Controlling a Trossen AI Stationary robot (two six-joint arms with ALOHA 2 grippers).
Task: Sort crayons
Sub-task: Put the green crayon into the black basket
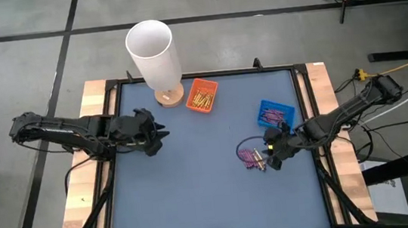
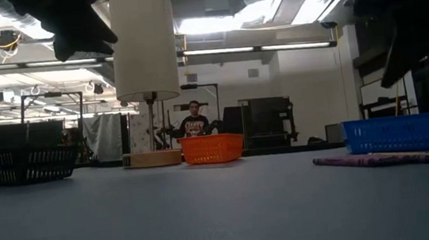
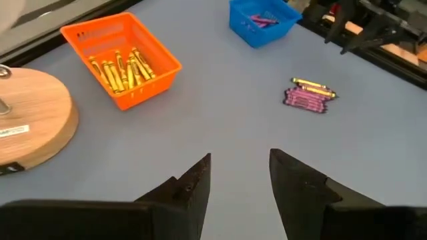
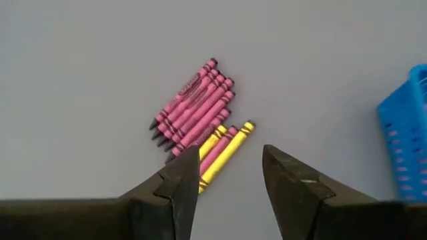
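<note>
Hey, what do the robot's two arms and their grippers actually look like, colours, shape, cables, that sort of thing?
Both arms are dark, nearly black, built of slim jointed segments. The left gripper and the right gripper each end in two dark, wedge-shaped fingers that taper to blunt tips. Black cables loop along each arm, and a yellow cable runs by the right arm's base. A small yellow mark can be made out on the right gripper.

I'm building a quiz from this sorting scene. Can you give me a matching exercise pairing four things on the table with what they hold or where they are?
Things:
1. orange tray
2. blue tray
3. loose crayons
4. lamp

States:
A. holds purple crayons
B. stands on a round wooden base
C. lie on the mat below the open right gripper
D. holds yellow crayons

Pairs: 1-D, 2-A, 3-C, 4-B
</note>
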